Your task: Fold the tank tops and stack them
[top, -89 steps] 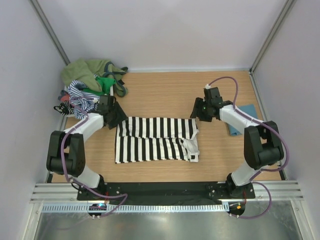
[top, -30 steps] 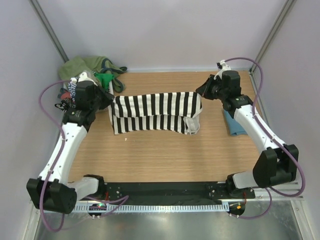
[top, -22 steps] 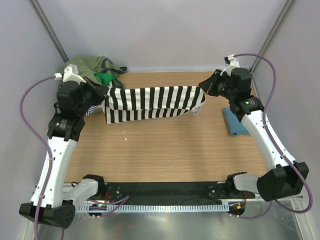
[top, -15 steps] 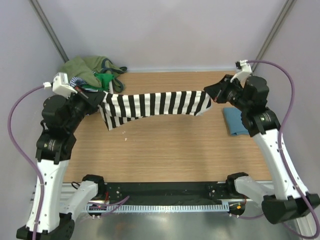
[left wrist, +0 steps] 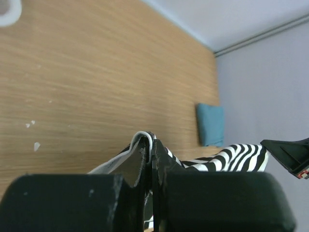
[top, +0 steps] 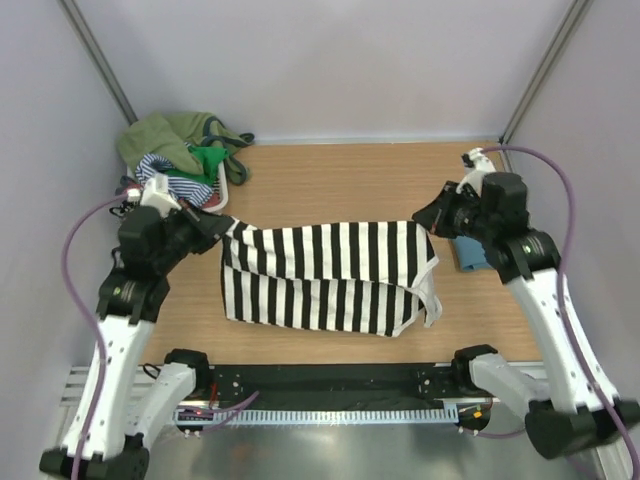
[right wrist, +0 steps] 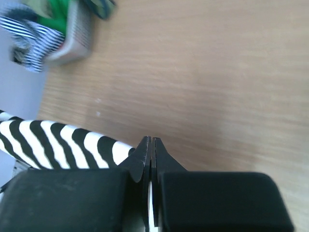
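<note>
We have the striped top (top: 325, 275) slung between the two arms above the counter (top: 340, 180). The left gripper (top: 222, 225) is pinched shut on one upper corner, and the right gripper (top: 425, 215) is pinched shut on the other. Both wrist views show it: the left gripper (left wrist: 149, 145) has a white-edged fold of cloth caught between closed fingers, and the right gripper (right wrist: 148, 142) bites the striped edge the same way.

The upper edge runs fairly straight from grip to grip. The body hangs toward us, and its lower edge seems to reach the counter, though we cannot be sure it touches.

To lay the top out well, we judge that both grips should stay level and apart, so the upper edge has no slack. The cloth should then go down evenly, with the lower edge settling first and the rest following without bunching. A strap (top: 432, 300) dangles at the right lower corner and could tuck under, so we would watch it.

The teal top (top: 470, 252) lies folded just beside the right gripper, partly under that arm, and a careless sweep could drag it. The heap of tops (top: 180, 150) sits in the far left corner, close behind the left arm, where it could snag.
</note>
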Motion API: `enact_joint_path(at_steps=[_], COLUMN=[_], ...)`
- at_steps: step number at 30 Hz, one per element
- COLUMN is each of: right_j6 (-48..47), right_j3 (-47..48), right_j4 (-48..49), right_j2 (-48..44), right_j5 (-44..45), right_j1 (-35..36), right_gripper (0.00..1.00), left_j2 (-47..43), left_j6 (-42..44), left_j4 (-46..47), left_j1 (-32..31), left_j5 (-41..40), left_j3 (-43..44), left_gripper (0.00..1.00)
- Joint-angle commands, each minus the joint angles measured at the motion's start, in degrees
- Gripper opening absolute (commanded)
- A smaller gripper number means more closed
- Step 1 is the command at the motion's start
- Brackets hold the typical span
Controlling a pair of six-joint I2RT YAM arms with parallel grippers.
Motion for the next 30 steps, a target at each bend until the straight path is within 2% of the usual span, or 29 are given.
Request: enact_joint_path(at_steps=[1,2,3,4,5,6,7,8,9,10,11,12,14,18,21,25,30], right_j6=[0.88,0.97,1.31,1.49,1.93,3.32,3.69,3.86,3.95,3.78,3.69,3.43,2.29,3.07,4.13,4.57,5.28], right_j3=[-2.54,-1.66,1.3,3.34,8.23,10.8,13.18,17.29,18.37,18.99,17.96,16.81,13.31,3.29,-4.8,-12.97,-20.28], right_j4=[1.7,2.93,4.69,5.92,6.98,8.38,8.74,8.49,8.14,8.22,8.66,9.01,8.14,10.5,12.44,11.48,11.03], right_j2=[12.55,16.18,20.14,29.4,33.23,37.36,40.27,44.48,45.39,45.57,44.88,44.18,41.64,35.48,29.59,22.91,16.06], right_j5=[3.12,3.39,2.61,1.64,1.2,1.71,2.41,3.64,3.83,3.83,4.44,5.31,8.99,9.36,9.71,11.21,10.51], right_j1=[-0.57,-0.74,-1.0,-1.7,-2.15,-2.41,-2.76,-2.77,-2.68,-2.68,-2.76,-2.59,-2.68,-2.76,-2.68,-2.5,-1.8], right_gripper=[0.01,0.01,0.01,0.04,0.12,0.21,0.34,0.44,0.58,0.61,0.63,0.69,0.69,0.57,0.55,0.6,0.63], left_j2=[9.34,12.16,19.41,23.13,27.09,35.57,39.13,45.95,48.11,49.61,49.97,48.67,46.65,41.12,38.04,38.63,44.61], left_j6=[-1.84,-1.84,-1.75,-1.75,-1.58,-1.23,0.0,0.62,1.15,2.28,2.55,2.91,3.52,3.96,4.49,3.88,2.47], left_j4=[9.68,11.02,12.78,16.54,17.97,19.02,19.03,17.82,14.32,13.24,13.06,13.49,14.37,12.8,12.18,13.05,16.57], left_j1=[0.16,0.08,0.16,0.08,0.08,0.08,0.08,0.08,0.16,0.16,0.16,0.08,-0.1,-1.15,-4.13,-6.16,-6.25], left_j5=[-0.92,-1.71,-1.63,-1.46,-1.54,-1.63,-2.94,-4.08,-6.1,-7.07,-8.13,-9.09,-11.73,-14.81,-15.26,-13.24,-4.19], left_j3=[-6.1,-7.06,-6.99,-6.64,-4.72,-2.96,-0.86,4.3,6.87,10.29,10.59,10.5,8.4,6.2,4.45,2.95,1.37], left_gripper=[0.0,0.0,0.0,0.0,0.0,0.02,0.06,0.23,0.32,0.4,0.53,0.61,0.83,0.83,0.79,0.76,0.67])
